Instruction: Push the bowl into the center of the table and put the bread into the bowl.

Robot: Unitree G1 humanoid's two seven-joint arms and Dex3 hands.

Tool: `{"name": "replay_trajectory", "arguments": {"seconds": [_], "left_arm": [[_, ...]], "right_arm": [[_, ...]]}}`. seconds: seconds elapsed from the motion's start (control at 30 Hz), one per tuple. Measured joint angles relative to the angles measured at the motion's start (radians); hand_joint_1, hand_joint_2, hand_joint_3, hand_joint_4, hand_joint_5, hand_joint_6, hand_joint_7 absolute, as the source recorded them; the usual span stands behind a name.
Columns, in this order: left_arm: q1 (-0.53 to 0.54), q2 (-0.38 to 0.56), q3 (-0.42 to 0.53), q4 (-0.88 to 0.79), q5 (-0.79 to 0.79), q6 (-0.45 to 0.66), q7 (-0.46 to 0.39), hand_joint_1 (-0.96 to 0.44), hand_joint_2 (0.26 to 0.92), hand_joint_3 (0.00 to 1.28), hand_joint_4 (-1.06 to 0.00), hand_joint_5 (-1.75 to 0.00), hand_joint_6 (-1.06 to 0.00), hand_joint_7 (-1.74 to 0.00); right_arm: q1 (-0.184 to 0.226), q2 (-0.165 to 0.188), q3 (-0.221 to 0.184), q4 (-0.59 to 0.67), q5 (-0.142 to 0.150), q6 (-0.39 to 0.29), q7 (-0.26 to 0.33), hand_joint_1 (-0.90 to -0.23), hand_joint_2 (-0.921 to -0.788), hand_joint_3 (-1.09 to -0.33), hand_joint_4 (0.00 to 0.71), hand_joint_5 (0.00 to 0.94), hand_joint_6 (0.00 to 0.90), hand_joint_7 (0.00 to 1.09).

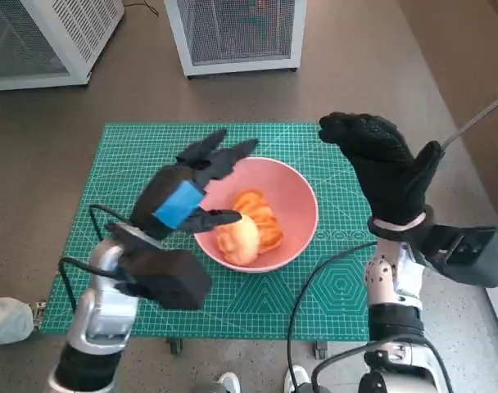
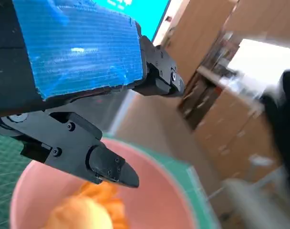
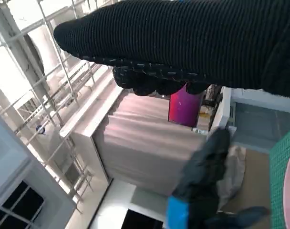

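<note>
- Pink plastic bowl [image 1: 294, 201] sits near the middle of the green cutting mat [image 1: 126, 164] that covers the table; the bread [image 1: 251, 226], a pale round bun nearest the robot and a ridged, darker orange piece behind it, lies inside the bowl.
- Head view: the left hand [image 1: 186, 196], black with blue tape on its back, hovers over the bowl's left rim, its fingers spread apart and holding nothing.
- Head view: the right hand [image 1: 386, 164], in its black knitted glove, is raised to the right of the bowl, fingers extended and apart, empty.
- Only the head view shows two white mesh-fronted cabinets [image 1: 237, 33] on the floor beyond the far edge of the table.
- Left wrist view: a black fingertip [image 2: 117, 172] hangs just above the bread, apart from it; blurred wooden furniture fills the background.
- Right wrist view: a magenta cylinder [image 3: 185, 106] and a window grid appear past the glove, and the blurred left hand with its blue tape shows low in the frame.
- The mat's printed grid and markings are too small to read.
</note>
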Motion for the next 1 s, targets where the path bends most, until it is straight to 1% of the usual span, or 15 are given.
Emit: {"name": "replay_trajectory", "arguments": {"seconds": [0.13, 0.17, 0.23, 0.33, 0.5, 0.63, 0.73, 1.0], "left_arm": [[0.001, 0.001, 0.012, -0.003, -0.013, -0.013, 0.007, -0.37, 0.911, 0.01, -0.13, 0.0, -0.34, 0.0], [0.002, 0.001, 0.015, -0.003, -0.021, -0.018, 0.007, -0.38, 0.913, 0.04, -0.14, -0.01, -0.34, 0.0], [0.011, -0.004, 0.043, 0.005, -0.096, -0.055, 0.005, -0.43, 0.918, 0.13, -0.18, -0.02, -0.34, 0.0], [0.015, -0.017, 0.103, 0.016, -0.227, -0.115, 0.0, -0.46, 0.92, 0.19, -0.21, -0.03, -0.34, 0.0], [0.015, -0.046, 0.193, 0.021, -0.419, -0.178, -0.003, -0.51, 0.921, 0.23, -0.23, -0.04, -0.34, 0.0], [0.014, -0.058, 0.235, 0.024, -0.516, -0.191, -0.004, -0.52, 0.921, 0.24, -0.23, -0.04, -0.34, 0.0], [0.013, -0.064, 0.25, 0.028, -0.556, -0.192, -0.005, -0.52, 0.921, 0.24, -0.23, -0.03, -0.35, -0.01], [0.0, -0.058, 0.267, 0.029, -0.597, -0.186, -0.007, -0.54, 0.921, 0.24, -0.23, -0.03, -0.37, -0.02]], "right_arm": [[0.0, 0.0, 0.0, 0.0, -0.006, -0.002, -0.003, -0.485, -0.921, -0.398, 0.423, 0.002, 0.674, 0.01], [0.0, 0.0, 0.0, 0.0, -0.008, -0.002, -0.004, -0.485, -0.921, -0.398, 0.423, 0.001, 0.672, 0.01], [-0.006, 0.002, 0.001, 0.003, -0.016, -0.005, -0.015, -0.488, -0.921, -0.397, 0.419, 0.0, 0.667, 0.01], [-0.02, 0.002, -0.001, 0.009, -0.03, -0.015, -0.035, -0.492, -0.921, -0.395, 0.41, 0.0, 0.665, 0.01], [-0.054, -0.003, -0.006, 0.024, -0.045, -0.038, -0.084, -0.492, -0.921, -0.394, 0.399, 0.0, 0.653, 0.0], [-0.085, -0.003, -0.006, 0.036, -0.07, -0.056, -0.116, -0.482, -0.921, -0.395, 0.39, 0.0, 0.636, 0.0], [-0.11, -0.004, -0.006, 0.05, -0.075, -0.064, -0.13, -0.475, -0.921, -0.398, 0.382, 0.0, 0.626, 0.0], [-0.164, -0.006, -0.005, 0.07, -0.078, -0.073, -0.156, -0.469, -0.921, -0.408, 0.364, 0.0, 0.611, 0.0]]}}
